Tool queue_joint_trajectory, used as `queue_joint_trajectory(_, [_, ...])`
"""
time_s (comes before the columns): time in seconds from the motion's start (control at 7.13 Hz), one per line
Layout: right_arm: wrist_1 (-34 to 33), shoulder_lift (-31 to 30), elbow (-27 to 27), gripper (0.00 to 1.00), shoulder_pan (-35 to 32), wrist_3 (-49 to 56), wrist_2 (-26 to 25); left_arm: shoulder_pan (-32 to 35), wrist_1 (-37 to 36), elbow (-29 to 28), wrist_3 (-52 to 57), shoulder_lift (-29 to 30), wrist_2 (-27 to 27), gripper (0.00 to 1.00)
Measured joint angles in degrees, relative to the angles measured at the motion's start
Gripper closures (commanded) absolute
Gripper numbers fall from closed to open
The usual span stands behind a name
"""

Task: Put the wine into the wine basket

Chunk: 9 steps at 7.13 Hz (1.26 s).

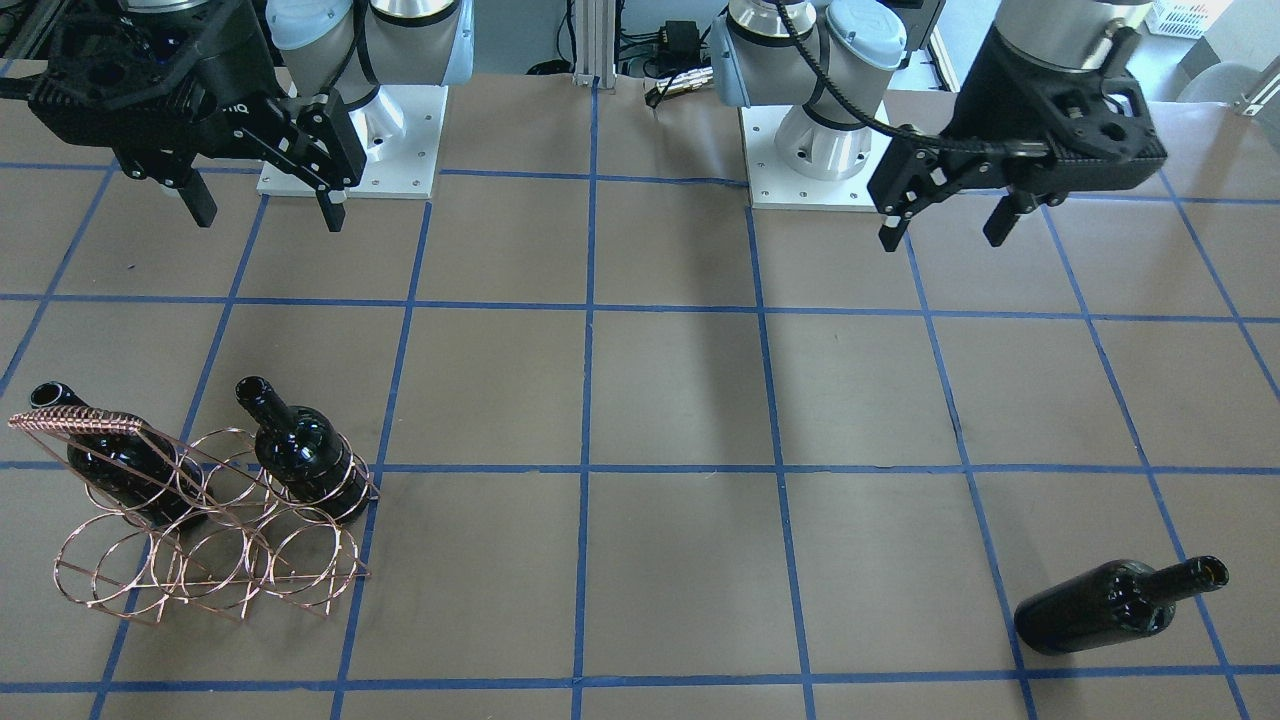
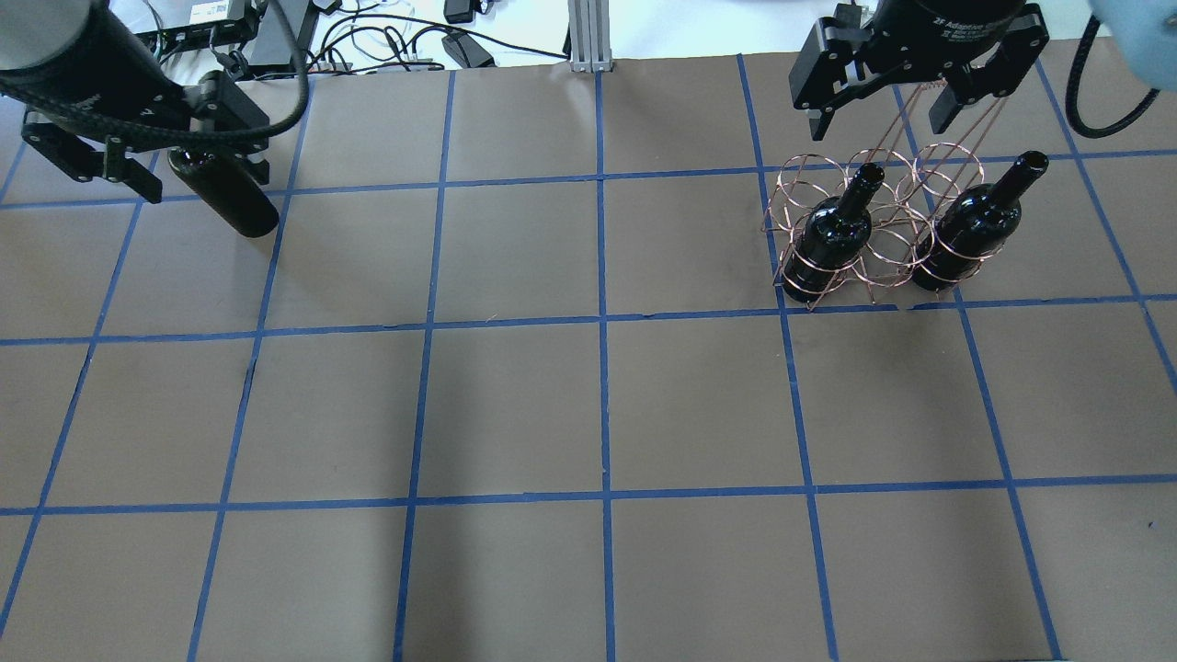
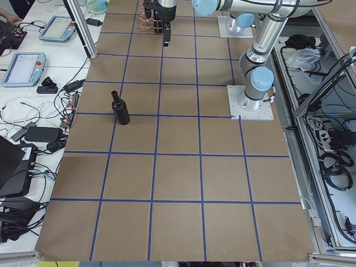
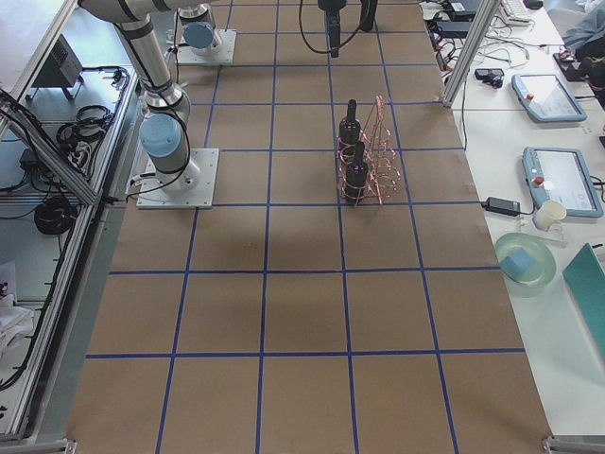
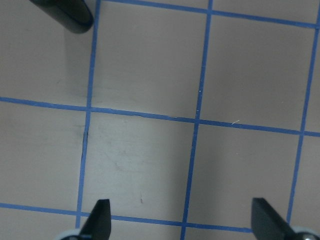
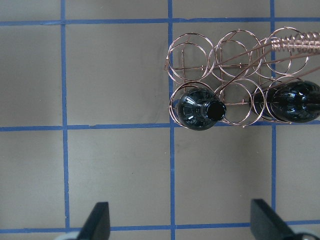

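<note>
Hovering high — left gripper (image 1: 945, 236), right gripper (image 1: 270, 218), jaws apart.

"2F Adaptive" on right claw (image 2: 878, 119)

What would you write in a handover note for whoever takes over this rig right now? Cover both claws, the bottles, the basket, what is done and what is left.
Left claw: open, empty, raised above the table.
Right claw: open, empty, raised.
Done: first bottle and second bottle stand in the wine basket, in the end rings of its robot-side row; the ring between them is empty.
Left: third bottle stands loose on the left arm's side; pick it up and put it in the basket.
</note>
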<state>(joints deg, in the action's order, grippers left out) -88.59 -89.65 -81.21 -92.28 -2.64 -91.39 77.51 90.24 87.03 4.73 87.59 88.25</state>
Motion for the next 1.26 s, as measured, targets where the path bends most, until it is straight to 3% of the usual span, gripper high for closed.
queue_joint_trajectory(0.42, [0.0, 0.0, 0.0, 0.00, 0.0, 0.0, 0.1, -11.0, -7.1, -1.0, 13.5, 5.2, -0.7, 0.00])
queue_joint_trajectory(0.84, [0.1, 0.0, 0.0, 0.00, 0.0, 0.1, 0.0, -12.8, -13.7, -7.4, 17.5, 16.3, -1.6, 0.00])
queue_joint_trajectory(1.26, [0.1, -0.1, 0.0, 0.00, 0.0, 0.1, 0.0, -12.8, -21.0, -9.7, 18.5, 25.0, -4.8, 0.01])
